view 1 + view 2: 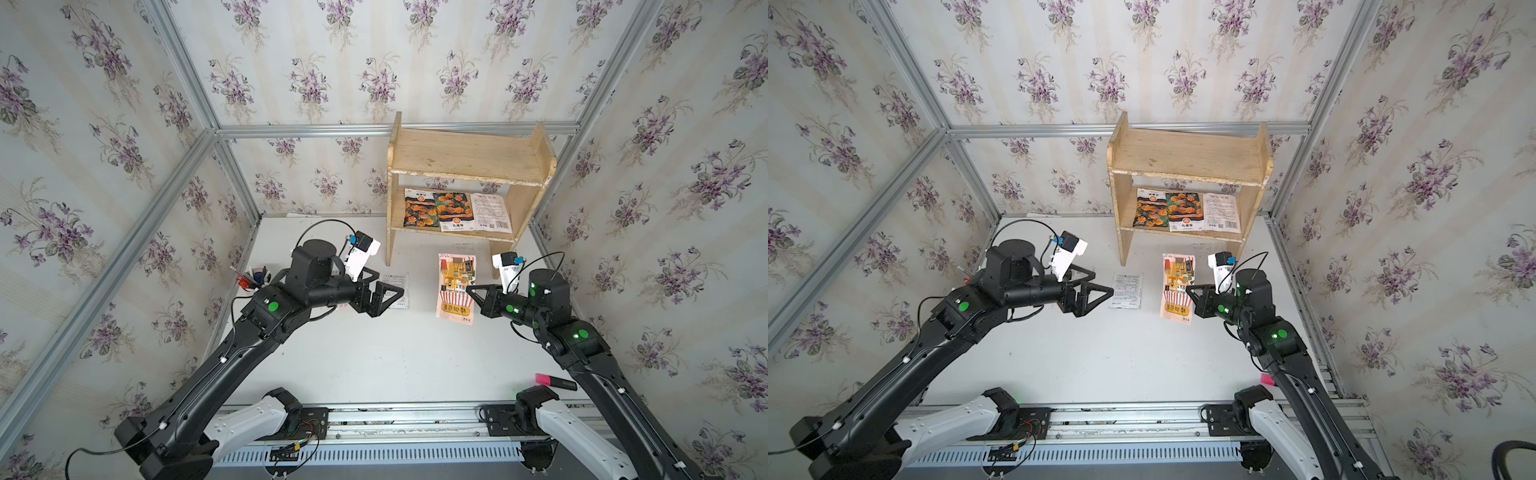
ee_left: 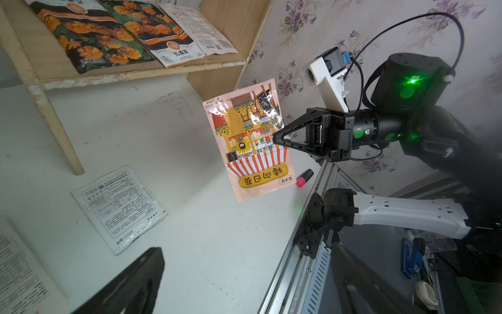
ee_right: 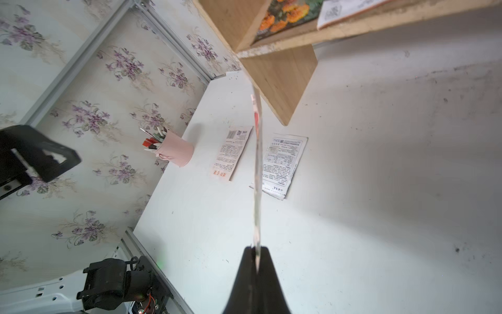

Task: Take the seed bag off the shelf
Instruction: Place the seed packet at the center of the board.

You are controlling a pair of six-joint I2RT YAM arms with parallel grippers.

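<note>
**A:** Which step is judged to be in hand?

**B:** The seed bag (image 1: 456, 289) is already off the shelf (image 1: 465, 154). It is held just in front of the shelf, apparently clear of the surface (image 1: 374, 365). The right gripper (image 1: 469, 289) is pressed tight on one long edge of the bag. The left gripper (image 1: 390, 284) is spread wide and nothing is held in it.

**A:** What is called for next?

**B:** Probably the bag should be lowered flat onto a bare part of the surface in front of the shelf, beside the white packet (image 1: 1127, 291), and then let go.

**A:** How is the bag pointed?

**B:** Its long axis is directed away from the shelf, and the yellow title end is the far end. The printed face is turned upward and toward the left gripper.
</note>
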